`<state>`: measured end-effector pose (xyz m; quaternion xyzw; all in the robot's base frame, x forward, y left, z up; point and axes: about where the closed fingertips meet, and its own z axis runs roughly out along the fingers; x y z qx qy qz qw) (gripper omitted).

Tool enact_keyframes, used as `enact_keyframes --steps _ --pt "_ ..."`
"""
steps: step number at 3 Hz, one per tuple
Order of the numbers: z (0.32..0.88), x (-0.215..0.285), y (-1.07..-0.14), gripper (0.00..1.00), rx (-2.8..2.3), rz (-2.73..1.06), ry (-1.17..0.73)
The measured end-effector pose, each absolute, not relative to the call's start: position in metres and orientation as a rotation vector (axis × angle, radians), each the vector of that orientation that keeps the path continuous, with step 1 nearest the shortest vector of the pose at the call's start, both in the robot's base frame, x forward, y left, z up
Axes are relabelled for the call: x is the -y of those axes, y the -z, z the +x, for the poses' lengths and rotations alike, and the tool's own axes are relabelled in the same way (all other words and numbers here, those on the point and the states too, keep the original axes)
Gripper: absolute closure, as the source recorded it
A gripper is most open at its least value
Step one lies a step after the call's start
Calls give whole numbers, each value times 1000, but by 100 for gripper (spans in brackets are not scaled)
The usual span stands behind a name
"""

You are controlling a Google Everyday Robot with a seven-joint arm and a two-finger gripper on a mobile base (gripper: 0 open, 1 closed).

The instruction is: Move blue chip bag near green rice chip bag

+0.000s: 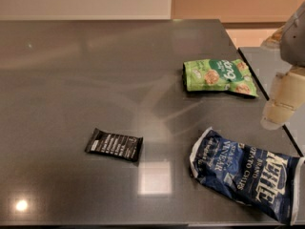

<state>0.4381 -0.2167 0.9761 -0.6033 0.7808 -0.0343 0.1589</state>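
Observation:
The blue chip bag (245, 173) is a large crinkled navy bag with white lettering. It lies flat at the table's front right corner. The green rice chip bag (219, 75) lies flat farther back, near the right edge, roughly a bag's length from the blue one. My gripper (280, 106) hangs at the right edge of the view, above the table's right edge, between the two bags and to their right. It holds nothing that I can see and touches neither bag.
A small black wrapper bar (114, 144) lies left of the blue bag. All three lie on a dark grey glossy table (95, 80). Its right edge runs diagonally beside the bags, with a second dark surface (267, 63) beyond it.

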Motion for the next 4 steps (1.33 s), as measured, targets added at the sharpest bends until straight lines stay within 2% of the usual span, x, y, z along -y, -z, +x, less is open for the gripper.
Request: enact_keyframes --steps 2,4 --pt "426 219 -971 0 -2208 -1744 70" --pt "384 218 -938 0 -2164 -1800 -32"
